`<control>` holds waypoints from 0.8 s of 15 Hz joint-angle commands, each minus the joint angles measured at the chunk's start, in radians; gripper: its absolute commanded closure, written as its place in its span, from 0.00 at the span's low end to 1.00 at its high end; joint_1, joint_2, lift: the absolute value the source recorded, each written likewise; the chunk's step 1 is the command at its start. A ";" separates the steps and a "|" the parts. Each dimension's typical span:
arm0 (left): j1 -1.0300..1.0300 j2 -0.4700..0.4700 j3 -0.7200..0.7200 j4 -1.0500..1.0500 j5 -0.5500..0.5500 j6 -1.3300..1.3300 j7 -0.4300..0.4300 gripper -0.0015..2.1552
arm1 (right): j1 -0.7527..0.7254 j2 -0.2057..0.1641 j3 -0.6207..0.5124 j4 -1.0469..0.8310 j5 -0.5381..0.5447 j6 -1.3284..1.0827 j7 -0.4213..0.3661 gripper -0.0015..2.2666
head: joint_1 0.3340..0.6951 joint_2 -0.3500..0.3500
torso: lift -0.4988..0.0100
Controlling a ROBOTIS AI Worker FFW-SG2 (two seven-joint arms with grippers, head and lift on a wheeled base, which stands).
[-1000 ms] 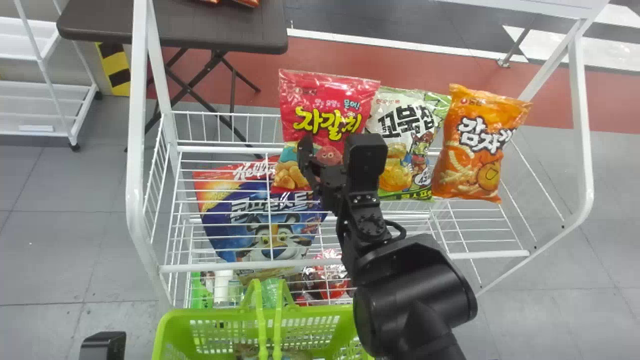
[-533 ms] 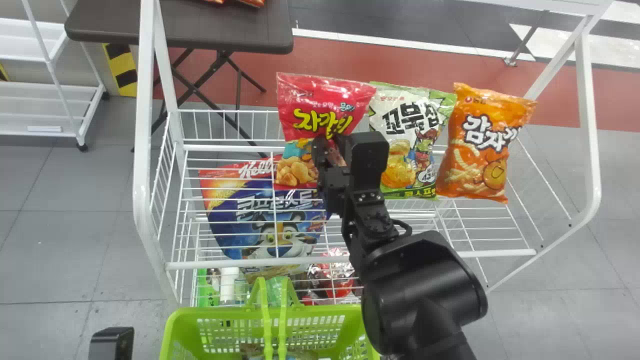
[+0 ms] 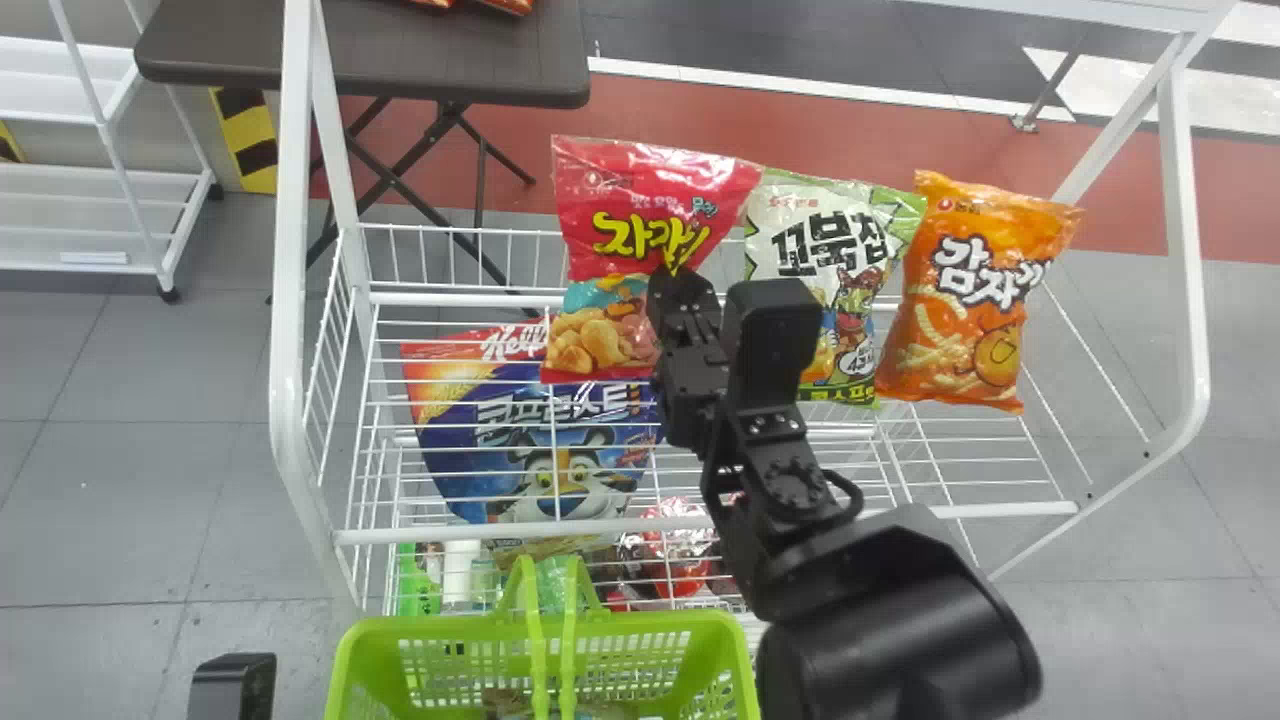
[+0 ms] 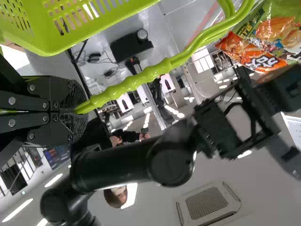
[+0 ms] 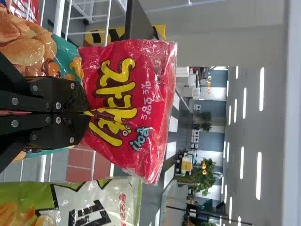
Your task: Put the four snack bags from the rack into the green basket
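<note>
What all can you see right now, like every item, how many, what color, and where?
red snack bag: one, red, in the right gripper
white-and-green snack bag: one, upper rack, middle
orange snack bag: one, upper rack, right
cereal bag: one, mostly blue, lower in rack
rack: one, white, center
green basket: one, green, before rack
table: one, dark, behind rack
side rack: one, white, far left
left gripper: one, black, on basket handle
right gripper: one, black, on red bag

Nearer me than the rack (image 3: pixel 289 250), the green basket (image 3: pixel 450 628) runs off the bottom edge; at the rack, my right gripper (image 3: pixel 674 278) hides part of the red bag (image 3: pixel 650 185).
</note>
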 commanded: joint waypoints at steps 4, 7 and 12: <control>-0.005 -0.001 -0.007 -0.002 -0.002 0.003 -0.001 0.99 | 0.196 -0.061 -0.026 -0.376 -0.036 0.411 0.001 0.94 | 1.00 0.17 | 0.97; 0.003 -0.002 -0.008 -0.005 0.000 0.000 -0.003 0.99 | 0.280 -0.101 -0.069 -0.540 -0.081 0.687 0.001 0.94 | 1.00 0.08 | 0.97; 0.026 -0.007 -0.013 -0.010 0.000 -0.028 -0.001 0.99 | 0.398 -0.156 -0.095 -0.704 -0.093 0.997 0.001 0.94 | 1.00 0.00 | 0.97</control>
